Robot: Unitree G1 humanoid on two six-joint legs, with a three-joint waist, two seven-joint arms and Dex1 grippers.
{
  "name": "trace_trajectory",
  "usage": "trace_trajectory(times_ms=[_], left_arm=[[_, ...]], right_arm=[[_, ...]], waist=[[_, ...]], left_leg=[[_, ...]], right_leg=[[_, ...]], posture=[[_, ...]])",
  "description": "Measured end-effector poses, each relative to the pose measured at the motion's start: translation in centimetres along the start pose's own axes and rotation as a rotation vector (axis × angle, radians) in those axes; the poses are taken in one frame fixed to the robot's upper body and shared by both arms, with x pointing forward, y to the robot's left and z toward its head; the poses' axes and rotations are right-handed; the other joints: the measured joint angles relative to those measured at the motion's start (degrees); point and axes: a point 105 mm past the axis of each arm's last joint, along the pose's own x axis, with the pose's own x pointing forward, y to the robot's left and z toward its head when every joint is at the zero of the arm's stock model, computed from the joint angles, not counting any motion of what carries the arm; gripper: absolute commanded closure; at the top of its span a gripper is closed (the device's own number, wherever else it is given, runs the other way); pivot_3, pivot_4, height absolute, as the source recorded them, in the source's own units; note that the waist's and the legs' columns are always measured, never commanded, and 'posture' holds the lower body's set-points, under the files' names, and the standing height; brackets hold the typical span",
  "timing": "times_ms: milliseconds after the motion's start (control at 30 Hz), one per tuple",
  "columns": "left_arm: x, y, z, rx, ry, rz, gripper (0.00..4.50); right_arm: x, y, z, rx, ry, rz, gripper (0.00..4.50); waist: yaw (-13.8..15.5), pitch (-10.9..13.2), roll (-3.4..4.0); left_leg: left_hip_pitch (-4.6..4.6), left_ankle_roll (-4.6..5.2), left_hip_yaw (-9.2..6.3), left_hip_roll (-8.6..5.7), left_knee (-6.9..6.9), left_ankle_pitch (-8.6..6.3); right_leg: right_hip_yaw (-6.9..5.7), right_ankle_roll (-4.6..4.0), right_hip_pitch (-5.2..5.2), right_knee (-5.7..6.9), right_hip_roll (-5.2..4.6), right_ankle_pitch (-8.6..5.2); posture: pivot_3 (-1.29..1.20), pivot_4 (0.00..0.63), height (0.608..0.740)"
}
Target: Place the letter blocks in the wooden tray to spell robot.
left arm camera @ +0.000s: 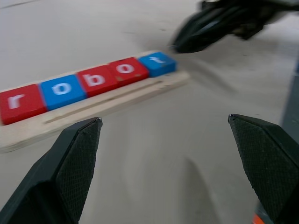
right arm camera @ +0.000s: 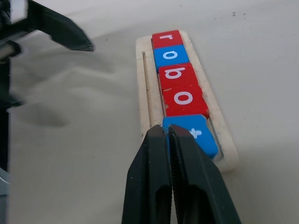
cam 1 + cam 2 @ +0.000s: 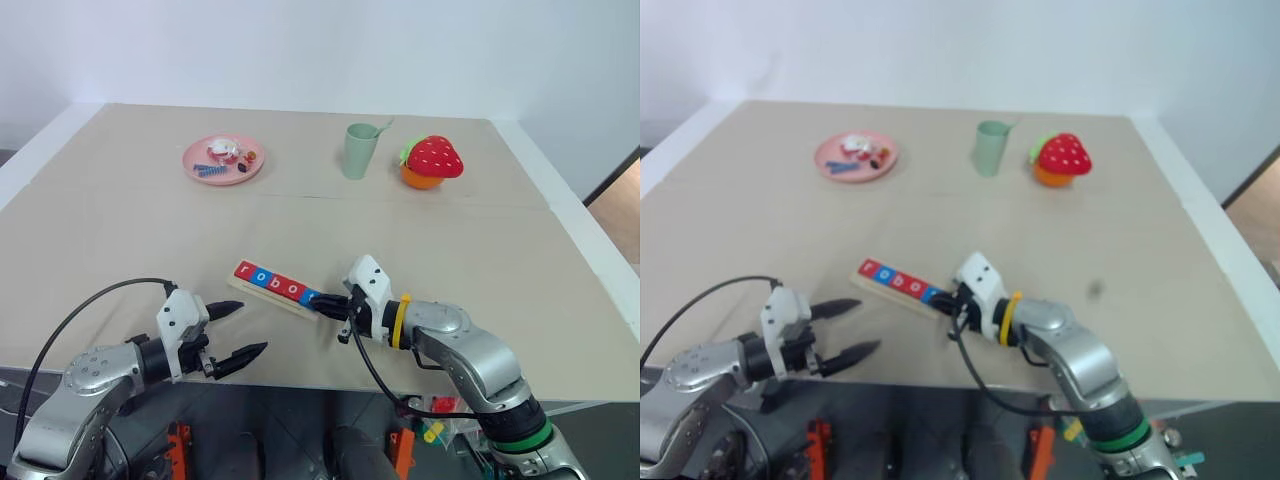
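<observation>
left pincer [image 3: 232,331] hangs released at the counter's [image 3: 120,230] near edge, fingers spread wide, at about 8 o'clock from the wooden tray [image 3: 262,293]. the tray lies on the counter with its long axis running from 10 o'clock down to 4 o'clock. all five letter blocks [image 3: 277,283] sit in it in a row, reading r, o, b, o, t from the far-left end. right pincer [image 2: 169,135], clenched on nothing, has its tip against the blue t block [image 2: 195,134] at the tray's 4 o'clock end.
</observation>
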Motion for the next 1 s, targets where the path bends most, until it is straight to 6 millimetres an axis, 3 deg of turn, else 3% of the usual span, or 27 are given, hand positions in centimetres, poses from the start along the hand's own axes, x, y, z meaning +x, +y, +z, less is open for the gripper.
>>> trace_trajectory(times_ms=[1000], left_arm=[[1.06, -0.51, 0.0, 0.029, 0.006, -0.028, 0.0]], right_arm=[[0.8, -0.14, -0.75, -0.054, 0.01, -0.029, 4.46]], waist=[[-0.06, 0.0, 0.0]], left_leg=[[0.02, 0.01, 0.02, 0.01, -0.03, -0.01]], right_leg=[[0.02, 0.01, 0.0, 0.0, 0.0, 0.01]], posture=[[0.0, 0.15, 0.74]])
